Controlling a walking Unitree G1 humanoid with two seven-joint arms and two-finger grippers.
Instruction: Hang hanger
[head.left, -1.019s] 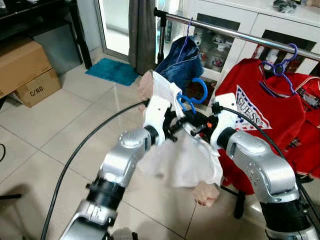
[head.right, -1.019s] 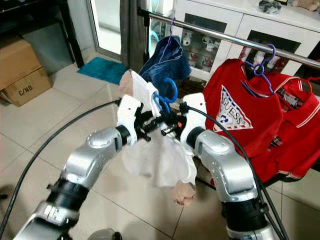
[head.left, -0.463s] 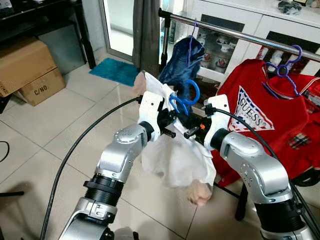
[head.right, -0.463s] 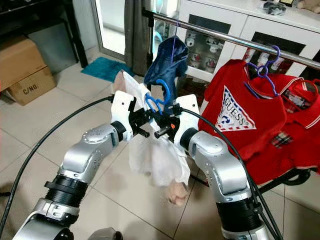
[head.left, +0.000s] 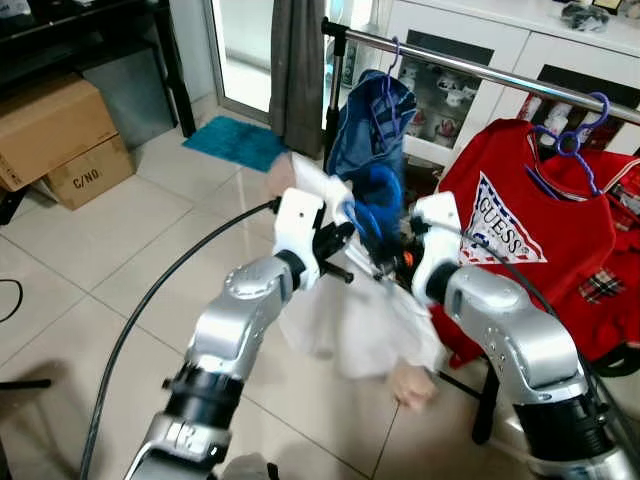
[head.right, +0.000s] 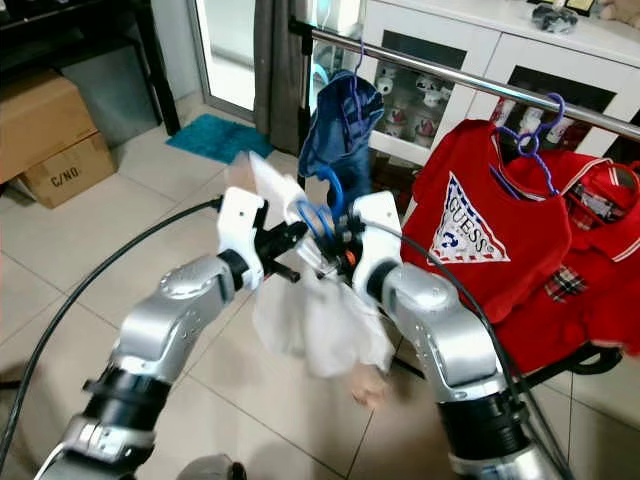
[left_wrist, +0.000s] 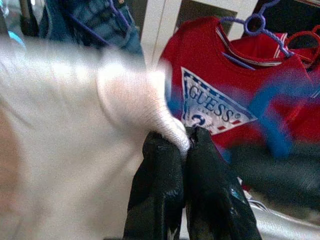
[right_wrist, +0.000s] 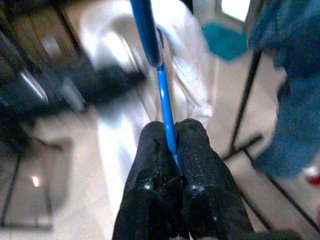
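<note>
Since a sec ago I've moved both arms only a little, at about the same height; the blue hanger (head.right: 322, 208) hook still sits just in front of the navy garment (head.left: 368, 130). Whole pic shifted too, so part of that is the head cam moving. My read: still mid-carry, hook not over the rail yet, needs more lift and reach.

Left gripper (left_wrist: 186, 137): fingers clenched on a fold of the white garment (head.left: 350, 320), holding the shoulder side up. Right gripper (right_wrist: 171, 142): fingers pinched tight on the thin blue hanger wire. The hanger w/ the white garment hangs between the two grippers, in the air, left of the red shirt (head.left: 520, 240).

Head views give the layout, i.e. rail, hanging clothes, gap btwn navy and red, but the finger contact is blurred there. L wrist cam shows the cloth pinch clearly, red shirt behind. R wrist cam shows the wire running straight out from the fingertips, floor and rack leg (right_wrist: 245, 105) beyond. Hook tip itself too blurred to judge orientation.
</note>
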